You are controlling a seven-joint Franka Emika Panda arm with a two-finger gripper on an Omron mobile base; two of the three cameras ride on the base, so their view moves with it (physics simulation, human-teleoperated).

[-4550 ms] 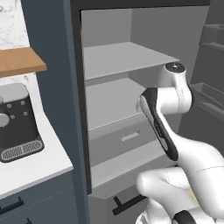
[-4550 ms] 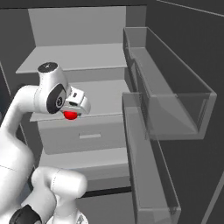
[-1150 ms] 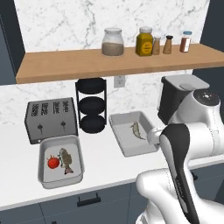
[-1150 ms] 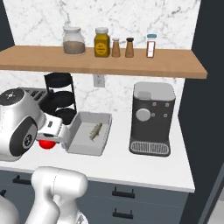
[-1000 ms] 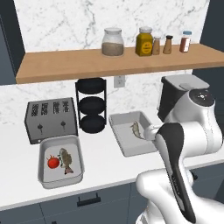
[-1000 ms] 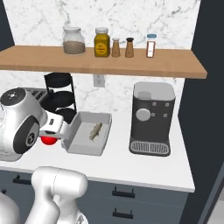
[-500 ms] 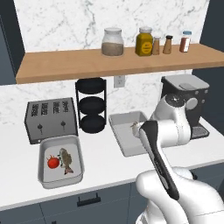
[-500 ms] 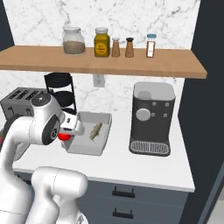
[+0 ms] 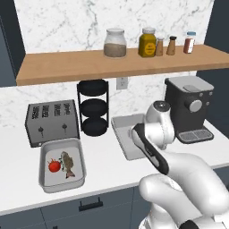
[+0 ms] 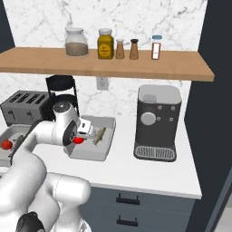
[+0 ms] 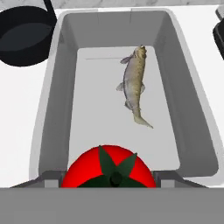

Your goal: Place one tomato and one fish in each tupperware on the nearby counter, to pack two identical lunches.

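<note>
Left base view. The first tupperware [image 9: 61, 167] sits on the counter [image 9: 107, 167], well off to the side of my claw, in front of the toaster [image 9: 51, 121]. It holds one tomato [image 9: 54, 166] and one fish [image 9: 67, 163], lying just beside each other. I judge this lunch complete. The second tupperware [image 9: 126, 142] is partly hidden behind my arm.

Right base view. My claw [image 10: 81, 134] hangs over the near end of the second tupperware [image 10: 94, 145]. A red tomato [image 10: 79, 140] shows between my fingertips; I am pinching it. A fish [image 10: 99, 135] lies in this tray just beyond my claw. The coffee machine [image 10: 157, 121] stands on the far side of the tray from my claw.

Hand view. The tomato [image 11: 108, 171] sits between my jaws, stem side toward the camera, above the near wall of the second tupperware [image 11: 54, 105]. The fish [image 11: 134, 82] lies ahead of my claw, along the tray floor, apart from the tomato.

Status, as a judgement: one tray packed; the second has its fish. What remains is to carry the tomato over the tray floor, clear of the fish, and release it there.
</note>
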